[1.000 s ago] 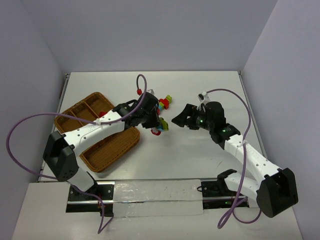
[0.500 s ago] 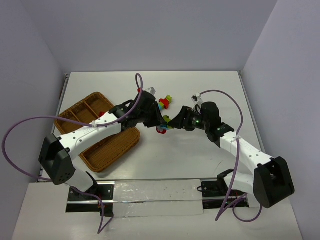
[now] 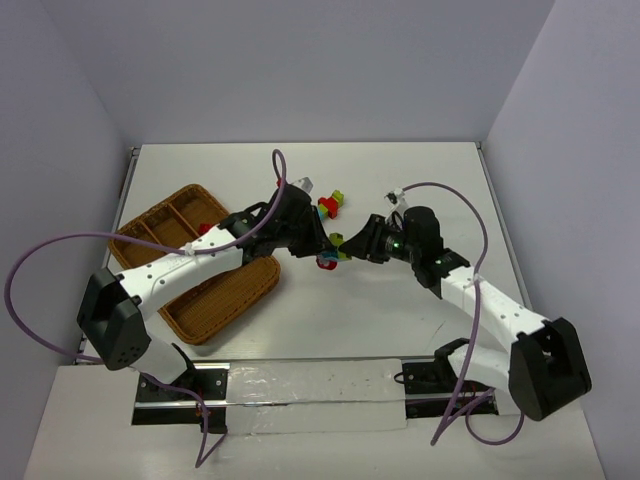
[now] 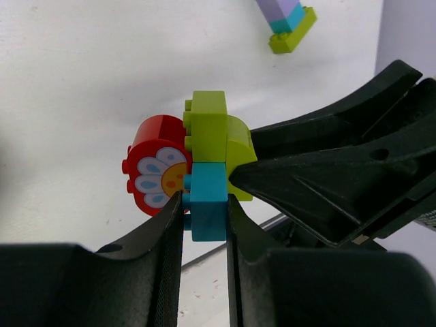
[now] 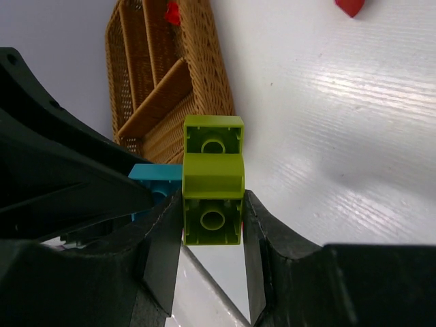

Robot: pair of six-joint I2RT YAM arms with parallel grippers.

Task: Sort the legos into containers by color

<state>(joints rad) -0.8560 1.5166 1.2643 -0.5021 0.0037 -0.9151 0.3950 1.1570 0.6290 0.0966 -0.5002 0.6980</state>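
Observation:
A small stack of legos hangs above the table centre: a teal brick [image 4: 208, 204], a lime-green brick [image 4: 211, 129] and a red flower-printed piece [image 4: 155, 174]. My left gripper [image 4: 204, 211] is shut on the teal brick. My right gripper [image 5: 212, 221] comes from the opposite side, and both its fingers press the green brick [image 5: 212, 197]. In the top view the two grippers meet at the stack [image 3: 333, 250], just right of the wicker tray [image 3: 215, 300]. One red brick [image 5: 172, 12] lies in a tray compartment.
Loose legos lie on the table behind the grippers: a red and green cluster [image 3: 328, 205]. A purple, teal and green stack [image 4: 286, 24] shows in the left wrist view. Walls close in the table on three sides.
My right arm moved left to the stack and its jaws closed onto the green brick. The left gripper kept its hold on the teal brick and shifted slightly right.

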